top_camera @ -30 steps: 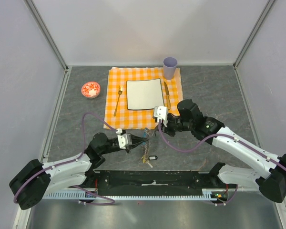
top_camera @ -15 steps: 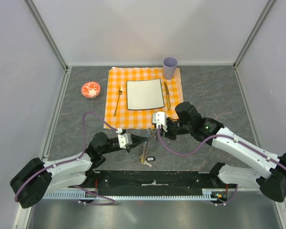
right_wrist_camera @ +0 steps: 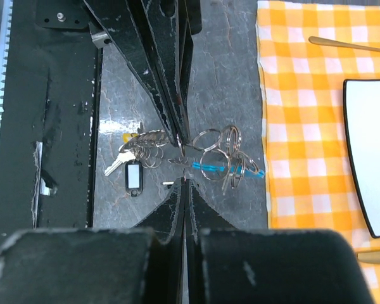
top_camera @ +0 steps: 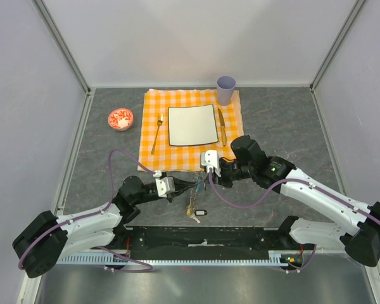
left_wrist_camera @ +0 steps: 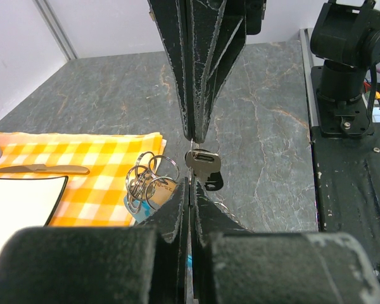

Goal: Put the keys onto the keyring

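Though indistinct from above, key (left_wrist_camera: 206, 166) sharp at the left gripper (left_wrist_camera: 191, 159).

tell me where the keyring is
Right wrist view: the keyring sits just right of the right pincer, beside the cloth edge, with the keys on the pincer's left.

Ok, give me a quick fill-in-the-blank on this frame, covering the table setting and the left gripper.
1. In the top view the fork lies to the ___ of the plate.
2. The cup stands at the far ___ corner of the checked cloth.
3. The left gripper is ___ on a key.
Missing words: left; right; shut.
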{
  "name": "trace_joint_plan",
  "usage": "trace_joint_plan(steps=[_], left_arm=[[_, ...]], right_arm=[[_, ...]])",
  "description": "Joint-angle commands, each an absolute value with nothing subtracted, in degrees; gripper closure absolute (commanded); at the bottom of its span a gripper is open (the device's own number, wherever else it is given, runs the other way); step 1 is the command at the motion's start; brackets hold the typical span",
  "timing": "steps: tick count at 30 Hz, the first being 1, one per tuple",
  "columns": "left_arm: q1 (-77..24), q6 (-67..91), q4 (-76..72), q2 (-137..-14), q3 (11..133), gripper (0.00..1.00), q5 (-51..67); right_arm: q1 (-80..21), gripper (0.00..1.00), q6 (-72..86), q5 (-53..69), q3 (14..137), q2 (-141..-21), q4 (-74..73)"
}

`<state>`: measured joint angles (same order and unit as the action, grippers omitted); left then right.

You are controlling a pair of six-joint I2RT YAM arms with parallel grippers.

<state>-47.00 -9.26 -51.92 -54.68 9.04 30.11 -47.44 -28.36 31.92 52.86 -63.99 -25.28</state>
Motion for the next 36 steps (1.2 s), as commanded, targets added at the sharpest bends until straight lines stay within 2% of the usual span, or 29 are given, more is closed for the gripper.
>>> trace_joint_plan(steps=[1,36], left_arm=[[-47.1,-8.5,-54.8,-53.7,10.6,0.98,29.4],[-47.0,-8.4,-53.8,-52.6,10.5,0.98,29.4]], right_arm=[[-48.3,1.0,-28.8,34.7,55.8,-64.8,-22.4],[-49.2,1.0,-28.7,32.2,55.8,-64.9,-21.0]])
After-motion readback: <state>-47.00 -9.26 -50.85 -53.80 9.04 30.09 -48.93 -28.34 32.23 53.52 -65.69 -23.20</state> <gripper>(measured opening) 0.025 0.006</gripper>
